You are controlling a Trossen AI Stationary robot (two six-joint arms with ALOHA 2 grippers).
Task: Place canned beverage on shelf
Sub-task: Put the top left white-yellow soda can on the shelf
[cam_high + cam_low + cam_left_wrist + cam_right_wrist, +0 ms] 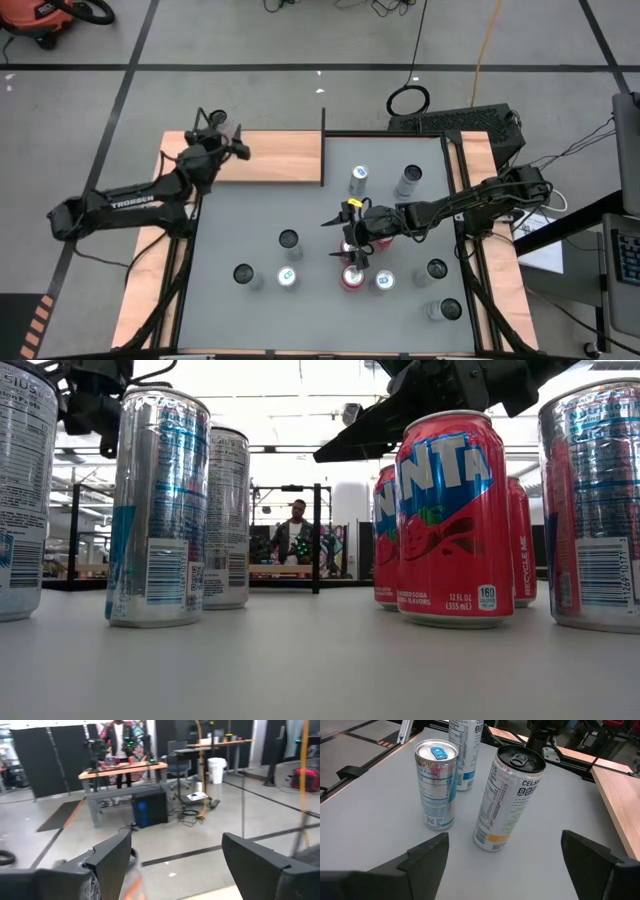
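Observation:
The shelf (pixel 270 157) is a light-brown board at the table's far left, with a black post at its right end. My left gripper (pixel 218 127) stands open over the shelf's far left corner with nothing in it; its wrist view (pixel 175 865) looks out into the room. My right gripper (pixel 342 240) is open above the red cans (pixel 455 520) at the table's middle, pointing toward the table's left. Ahead of it (pixel 502 865) stand a white black-topped can (pixel 510 797) and a silver blue-tabbed can (pixel 436 785), both upright on their bases and untouched.
Several more upright cans are spread over the grey tabletop (pixel 250 220): two silver ones (pixel 359 180) at the far middle, others near the front edge (pixel 243 275) and at the right (pixel 447 310). Wooden strips run along both sides. A person stands in the room behind.

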